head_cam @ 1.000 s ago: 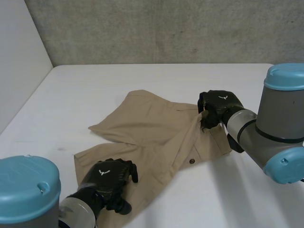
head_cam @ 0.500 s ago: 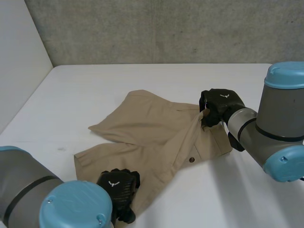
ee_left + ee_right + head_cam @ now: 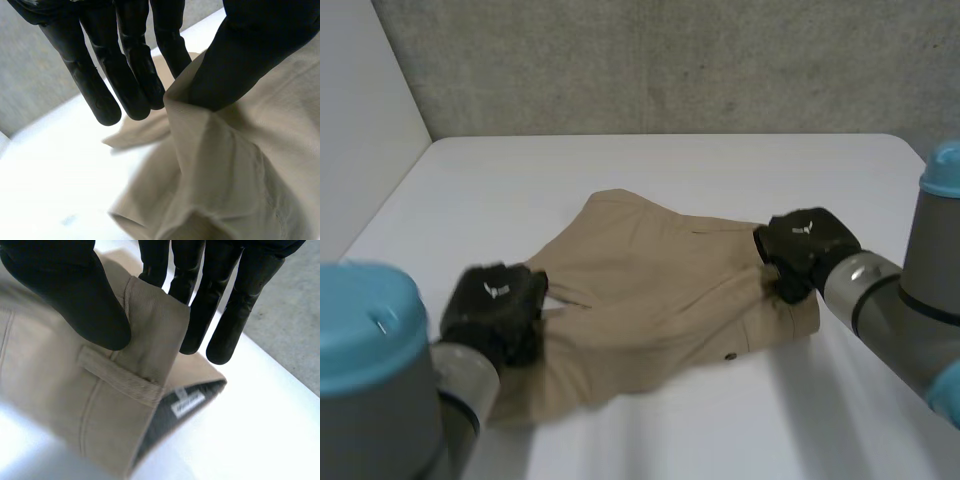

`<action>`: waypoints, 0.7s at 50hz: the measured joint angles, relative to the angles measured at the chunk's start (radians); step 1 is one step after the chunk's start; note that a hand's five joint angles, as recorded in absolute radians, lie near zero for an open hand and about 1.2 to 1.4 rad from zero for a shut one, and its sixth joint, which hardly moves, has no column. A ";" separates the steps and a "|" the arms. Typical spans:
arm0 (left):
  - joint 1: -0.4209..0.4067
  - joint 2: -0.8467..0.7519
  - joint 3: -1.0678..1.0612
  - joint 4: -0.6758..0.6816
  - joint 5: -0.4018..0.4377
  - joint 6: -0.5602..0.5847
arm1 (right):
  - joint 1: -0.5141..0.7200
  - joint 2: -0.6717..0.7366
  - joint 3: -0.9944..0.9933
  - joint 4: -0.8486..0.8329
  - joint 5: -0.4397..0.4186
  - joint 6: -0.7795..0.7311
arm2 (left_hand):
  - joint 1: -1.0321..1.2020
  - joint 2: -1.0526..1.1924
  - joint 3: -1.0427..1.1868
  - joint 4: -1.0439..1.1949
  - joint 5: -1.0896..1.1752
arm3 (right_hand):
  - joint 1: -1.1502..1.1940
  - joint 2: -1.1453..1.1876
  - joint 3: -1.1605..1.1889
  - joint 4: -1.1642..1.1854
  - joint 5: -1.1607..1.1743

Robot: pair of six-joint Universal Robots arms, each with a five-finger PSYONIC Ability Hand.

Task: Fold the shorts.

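Note:
Tan shorts [image 3: 650, 285] lie on the white table [image 3: 670, 165], waistband toward my right arm and legs toward my left. My left hand [image 3: 492, 308] is at the near leg's hem, with the cloth lifted off the table. In the left wrist view its thumb [image 3: 250, 55] pinches the tan cloth [image 3: 235, 165] against the fingers [image 3: 132, 70]. My right hand [image 3: 804, 248] is shut on the waistband end. The right wrist view has the thumb [image 3: 75, 295] and fingers [image 3: 220, 300] pinching the folded waistband [image 3: 150, 315] above a belt loop [image 3: 120, 376] and a white label [image 3: 187, 402].
A grey wall runs behind the table's far edge, and a pale side wall [image 3: 360, 120] stands beyond my left arm. Bare white table surrounds the shorts on all sides.
My left hand has closed on the near leg's hem and carried it up and to the left. My right hand has shifted slightly right with the waistband, and the shorts' near side hangs lifted between my hands.

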 measured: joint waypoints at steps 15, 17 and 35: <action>0.190 -0.027 0.131 -0.110 0.269 0.410 | 0.003 -0.152 0.171 0.304 -0.017 -0.338 | 0.000 0.001 0.000 0.000 0.000 | 0.000 0.001 0.000 0.000 0.000; 0.187 -0.002 0.162 -0.220 0.284 0.418 | 0.002 -0.230 0.205 0.348 -0.041 -0.373 | 0.000 0.001 0.000 0.001 0.000 | 0.000 0.001 0.000 0.000 0.000; 0.179 0.380 0.216 -0.523 0.471 0.352 | -0.101 -0.463 0.146 0.477 -0.159 -0.374 | 0.000 0.001 0.000 0.004 0.012 | 0.000 0.001 0.000 0.000 0.005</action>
